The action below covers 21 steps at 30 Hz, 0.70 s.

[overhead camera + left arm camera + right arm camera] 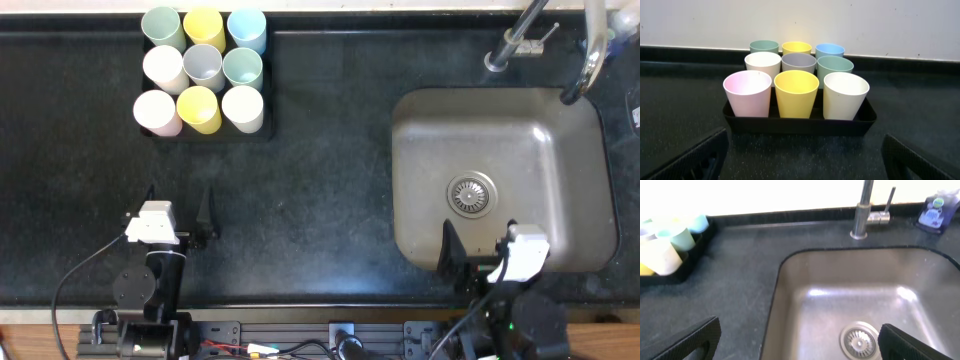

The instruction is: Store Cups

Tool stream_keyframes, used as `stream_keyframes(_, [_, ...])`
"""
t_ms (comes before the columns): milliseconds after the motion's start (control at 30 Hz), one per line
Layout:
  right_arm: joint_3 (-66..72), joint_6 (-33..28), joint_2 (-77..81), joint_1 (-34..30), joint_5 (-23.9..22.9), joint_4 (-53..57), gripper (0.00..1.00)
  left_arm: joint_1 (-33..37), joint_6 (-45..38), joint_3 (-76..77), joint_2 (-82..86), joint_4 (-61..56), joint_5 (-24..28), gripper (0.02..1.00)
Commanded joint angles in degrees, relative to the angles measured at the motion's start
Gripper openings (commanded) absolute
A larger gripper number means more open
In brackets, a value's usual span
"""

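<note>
Several pastel cups stand upright in a black tray (pixel 270 128) at the back left of the dark counter, packed in three rows. From the left wrist view the front row is a pink cup (pixel 747 93), a yellow cup (pixel 796 93) and a white cup (pixel 845 95), all inside the tray (pixel 800 123). My left gripper (pixel 178 212) sits low near the front edge, well short of the tray, open and empty. My right gripper (pixel 478 258) is open and empty over the front rim of the sink (pixel 420 110). The tray (pixel 687 262) also shows in the right wrist view.
A steel sink (pixel 790 295) with a round drain (pixel 471 195) fills the right half of the counter. A faucet (pixel 520 40) rises behind it, with a blue soap bottle (pixel 932 212) near the back wall. Bare counter lies between tray and sink.
</note>
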State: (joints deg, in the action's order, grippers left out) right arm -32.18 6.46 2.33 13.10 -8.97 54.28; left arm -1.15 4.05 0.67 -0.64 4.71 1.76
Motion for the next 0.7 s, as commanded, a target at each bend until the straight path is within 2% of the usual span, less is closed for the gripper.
stream_keyframes(33, [4.46,0.63,-0.74,-0.42,-0.04,-4.09,0.998,-0.52,-0.87,-0.2,0.48,-0.09,0.74,0.998])
stream_keyframes(300, [14.05,0.63,-0.92,-8.61,-0.07,-24.68,0.996,-0.52,-0.87,-0.2,0.48,-0.09,0.74,0.998])
stream_keyframes(700, [30.91,0.63,-1.92,-9.01,-0.04,-54.34,0.998,-0.52,-0.87,-0.2,0.48,-0.09,0.74,0.998])
